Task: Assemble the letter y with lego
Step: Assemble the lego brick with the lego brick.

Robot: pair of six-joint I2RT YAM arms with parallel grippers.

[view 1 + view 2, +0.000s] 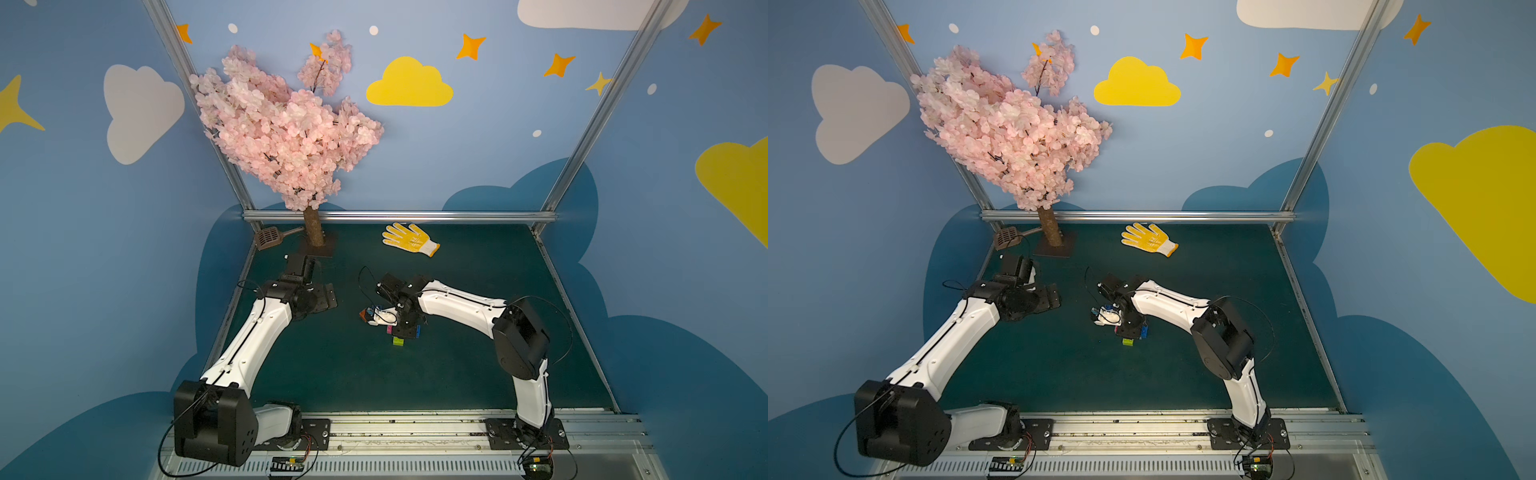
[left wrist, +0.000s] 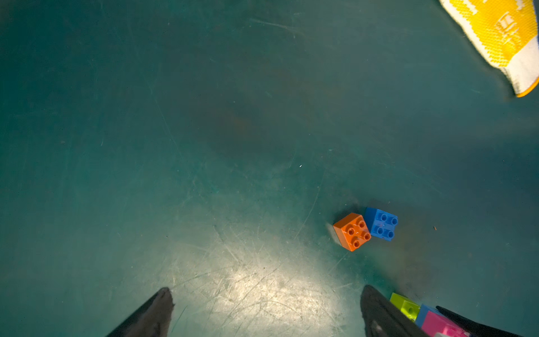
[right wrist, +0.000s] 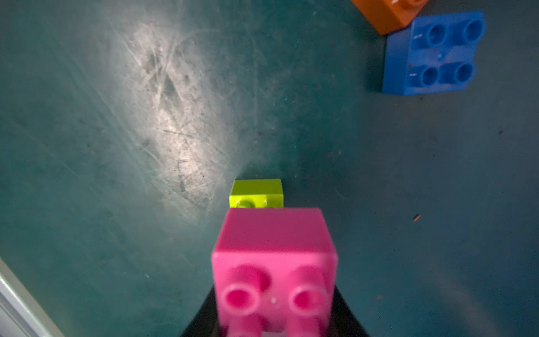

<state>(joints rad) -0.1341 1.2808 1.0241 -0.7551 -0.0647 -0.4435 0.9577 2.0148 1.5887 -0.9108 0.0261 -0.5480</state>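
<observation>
My right gripper [image 3: 274, 306] is shut on a pink lego brick [image 3: 274, 262], studs toward the camera, low over the green mat. Just beyond it lies a lime green brick [image 3: 256, 194] [image 1: 398, 341]. A light blue piece [image 1: 418, 330] shows beside the right gripper [image 1: 402, 330]; I cannot tell if it joins the pink brick. An orange brick [image 2: 351, 232] and a dark blue square [image 2: 382, 223] touch each other on the mat. My left gripper [image 2: 267, 306] is open and empty, off to the left [image 1: 328, 297]. The letter y is not in view.
A yellow glove [image 1: 409, 239] lies at the back of the mat. A pink blossom tree [image 1: 291, 124] on a brown base stands at the back left, with a brown scoop [image 1: 268, 239] beside it. Metal rails [image 1: 395, 216] border the mat.
</observation>
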